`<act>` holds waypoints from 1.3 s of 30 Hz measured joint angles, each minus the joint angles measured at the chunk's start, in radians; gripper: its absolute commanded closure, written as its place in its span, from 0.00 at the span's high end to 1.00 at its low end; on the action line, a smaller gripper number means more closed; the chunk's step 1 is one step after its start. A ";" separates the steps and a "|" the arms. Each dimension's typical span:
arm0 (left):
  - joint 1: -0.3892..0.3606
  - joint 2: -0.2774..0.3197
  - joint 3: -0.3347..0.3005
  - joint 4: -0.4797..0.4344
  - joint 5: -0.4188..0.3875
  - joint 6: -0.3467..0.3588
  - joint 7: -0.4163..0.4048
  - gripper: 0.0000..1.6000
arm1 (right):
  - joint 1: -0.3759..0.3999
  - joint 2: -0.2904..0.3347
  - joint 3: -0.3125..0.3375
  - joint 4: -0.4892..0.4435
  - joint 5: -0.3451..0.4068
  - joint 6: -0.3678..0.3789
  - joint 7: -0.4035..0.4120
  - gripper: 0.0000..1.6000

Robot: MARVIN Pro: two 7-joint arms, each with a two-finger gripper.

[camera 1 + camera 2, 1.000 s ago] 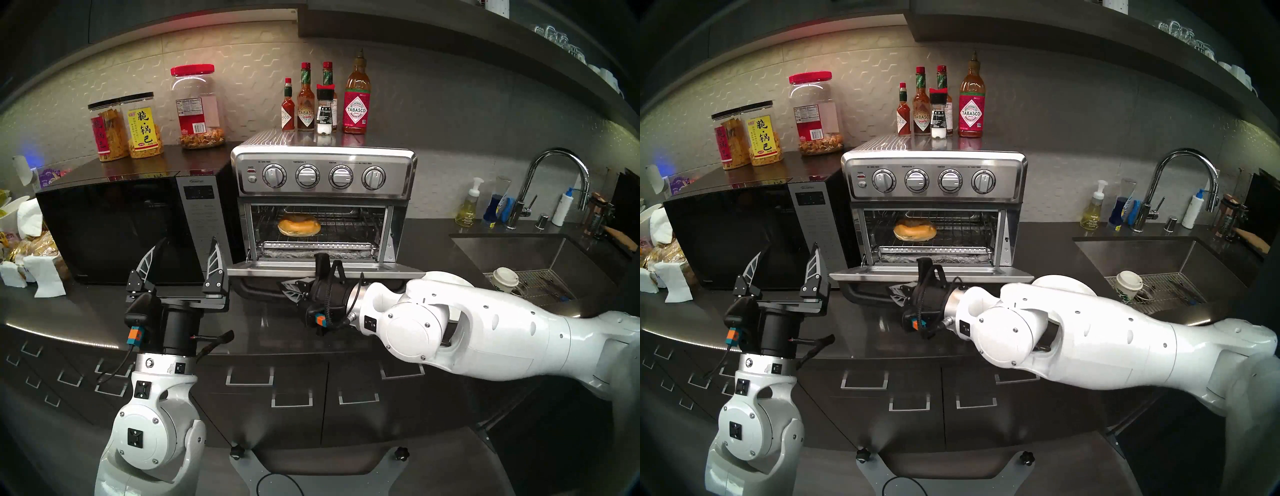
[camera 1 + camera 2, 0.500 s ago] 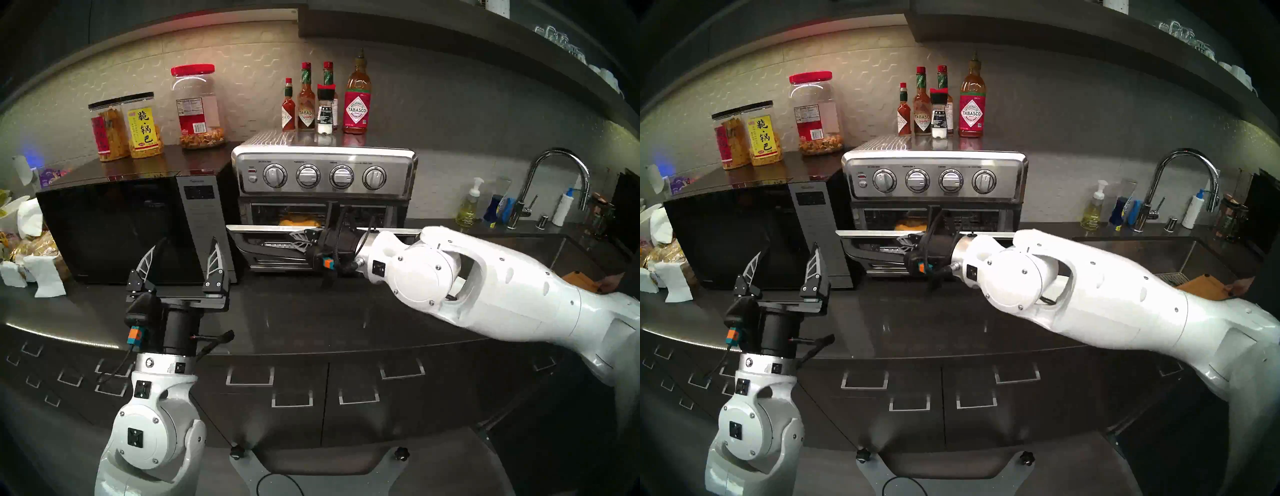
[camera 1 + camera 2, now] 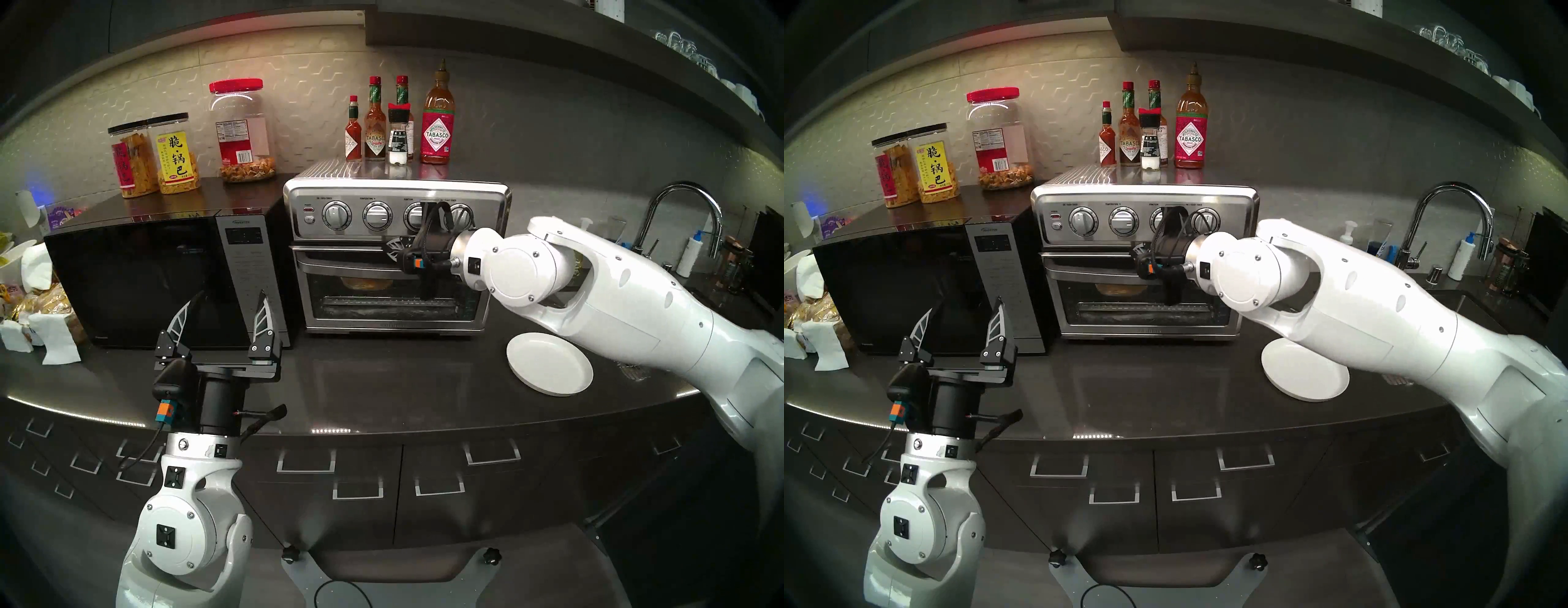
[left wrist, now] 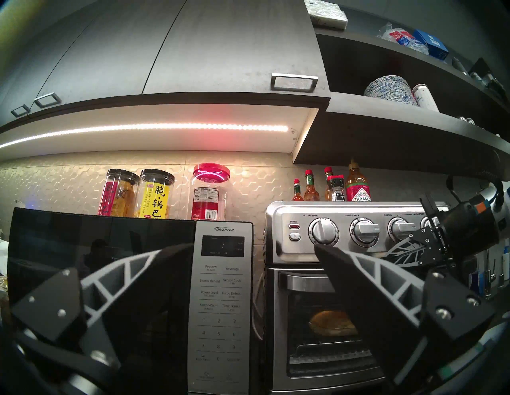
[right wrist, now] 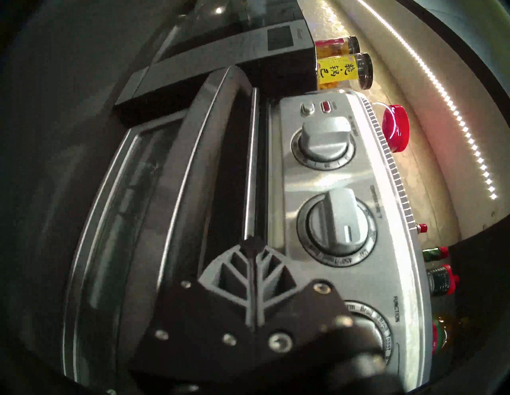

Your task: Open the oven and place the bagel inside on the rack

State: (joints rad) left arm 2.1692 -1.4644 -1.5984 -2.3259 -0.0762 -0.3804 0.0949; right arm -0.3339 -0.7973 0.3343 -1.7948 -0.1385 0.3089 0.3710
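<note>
Peering through the oven (image 3: 396,259) door's glass, the bagel (image 3: 367,283) shows only dimly on the rack (image 3: 394,293) — its right end just left of the right gripper (image 3: 392,250), fingers pressed together at the door's top edge. At seven o'clock of the oven, the left gripper (image 3: 220,316) stands spread, holding nothing — its right finger (image 4: 367,278) covers part of the bagel in its wrist view.

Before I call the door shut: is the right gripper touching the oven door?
Cannot tell. In the right wrist view the shut right gripper tips sit at the oven door's top edge; blur hides any gap.
</note>
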 measured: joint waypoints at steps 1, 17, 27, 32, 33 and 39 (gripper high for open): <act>0.000 0.000 0.000 0.000 0.000 0.000 0.000 1.00 | 0.013 -0.009 -0.001 0.017 -0.001 0.001 0.022 0.00; 0.004 0.000 0.000 -0.002 0.000 0.000 0.000 1.00 | 0.010 0.084 0.070 -0.042 0.050 -0.022 0.150 0.00; 0.004 0.000 0.000 -0.002 0.000 0.000 0.000 1.00 | -0.059 0.199 0.183 -0.171 0.066 0.009 0.142 0.00; 0.004 0.000 0.000 -0.001 0.000 0.000 0.000 1.00 | -0.100 0.245 0.229 -0.211 0.074 0.021 0.135 0.00; 0.004 0.000 0.000 -0.001 0.000 0.000 0.000 1.00 | -0.111 0.256 0.241 -0.220 0.076 0.024 0.133 0.00; 0.004 0.000 0.000 -0.001 0.000 0.000 0.000 1.00 | -0.177 0.323 0.301 -0.267 0.095 0.038 0.120 0.00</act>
State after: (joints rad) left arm 2.1732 -1.4644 -1.5984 -2.3266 -0.0763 -0.3804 0.0949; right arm -0.5108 -0.4740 0.6358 -2.0621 -0.0435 0.3464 0.4908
